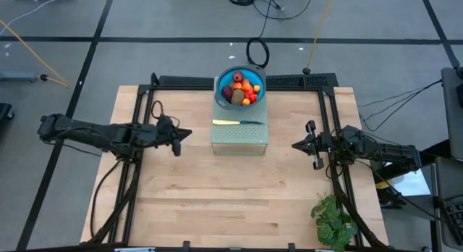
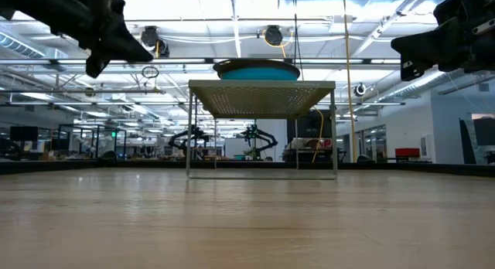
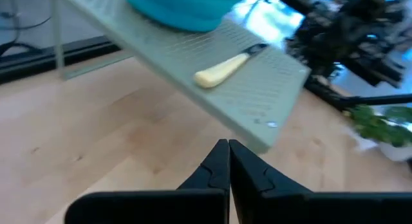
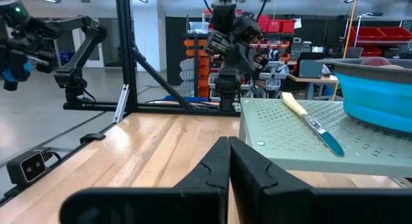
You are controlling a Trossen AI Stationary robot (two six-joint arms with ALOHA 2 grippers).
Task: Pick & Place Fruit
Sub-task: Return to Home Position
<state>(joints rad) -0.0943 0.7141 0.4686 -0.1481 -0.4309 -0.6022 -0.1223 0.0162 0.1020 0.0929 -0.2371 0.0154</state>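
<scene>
The fruit (image 1: 242,88), a red piece, orange bits and olive-brown pieces, lies in a blue bowl (image 1: 221,92) that stands on the far part of a pale green perforated stand (image 1: 240,137). My left gripper (image 1: 187,134) hangs shut above the table, left of the stand, pointing at it, its fingertips (image 3: 228,147) closed together. My right gripper (image 1: 295,145) is shut too, right of the stand and clear of the table, its fingertips (image 4: 228,142) closed and level with the stand's top. In the low view the bowl (image 2: 256,69) sits on the stand (image 2: 261,97).
A pale-handled knife (image 1: 236,122) lies across the stand's top in front of the bowl. A leafy green bunch (image 1: 334,221) lies at the table's near right corner. Black frame rails (image 1: 334,136) run along the table's left, right and far sides.
</scene>
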